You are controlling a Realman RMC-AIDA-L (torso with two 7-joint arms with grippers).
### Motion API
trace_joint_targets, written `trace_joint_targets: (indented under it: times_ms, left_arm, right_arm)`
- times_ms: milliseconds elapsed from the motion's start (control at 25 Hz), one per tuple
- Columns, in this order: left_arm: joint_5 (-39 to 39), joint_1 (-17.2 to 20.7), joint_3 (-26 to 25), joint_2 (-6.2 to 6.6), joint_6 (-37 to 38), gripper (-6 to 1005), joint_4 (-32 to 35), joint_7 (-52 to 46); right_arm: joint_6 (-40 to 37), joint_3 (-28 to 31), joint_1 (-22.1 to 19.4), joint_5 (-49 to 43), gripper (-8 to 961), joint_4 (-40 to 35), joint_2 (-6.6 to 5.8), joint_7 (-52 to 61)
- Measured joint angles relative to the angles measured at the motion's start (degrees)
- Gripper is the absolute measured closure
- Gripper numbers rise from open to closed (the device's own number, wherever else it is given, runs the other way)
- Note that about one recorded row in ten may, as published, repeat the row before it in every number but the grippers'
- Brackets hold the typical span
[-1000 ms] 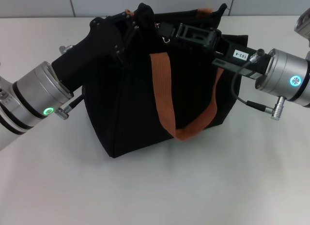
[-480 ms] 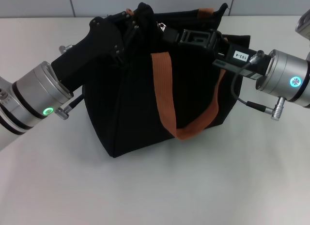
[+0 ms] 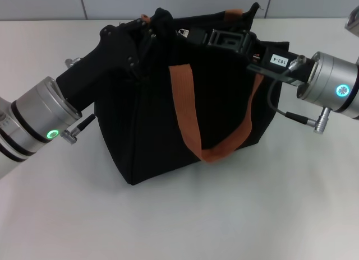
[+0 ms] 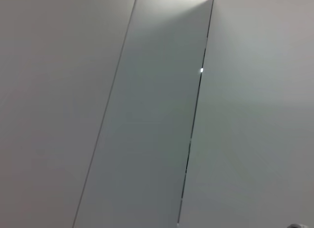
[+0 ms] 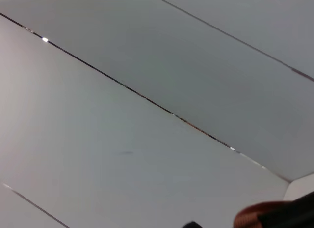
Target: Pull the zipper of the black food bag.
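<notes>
On the white matte table (image 3: 235,215), nearest the robot, stands the black food bag (image 3: 157,131), boxy soft fabric, creased, with an orange-brown webbing handle (image 3: 193,120) looping down its front face. At the bag's top left edge sits the left gripper (image 3: 150,29), black and angular; whether it is spread or clamped cannot be told. The right gripper (image 3: 193,36) reaches along the top rim from the right, fingertips at the zipper (image 3: 183,32), a small silver glint; it is shut. Farther back, the head view shows grey wall panels (image 3: 179,3). The wrist views show only pale seamed panels, the right one also an orange strap corner (image 5: 257,215).
</notes>
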Motion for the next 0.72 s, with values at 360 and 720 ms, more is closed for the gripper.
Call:
trace_joint_targets:
  times_ms: [360,720]
  left_arm:
    - [0.0,1.8,-1.0,0.00,1.2,974,0.0,0.0]
    - [0.0,2.2,-0.8,0.00,1.9,973,-0.1,0.0]
  right_arm:
    - [1.7,-0.2,0.1,-2.2,955,-0.6,-0.16,0.2]
    - [3.9,-1.1,0.0,-3.0,955,-1.3,-0.15,0.1]
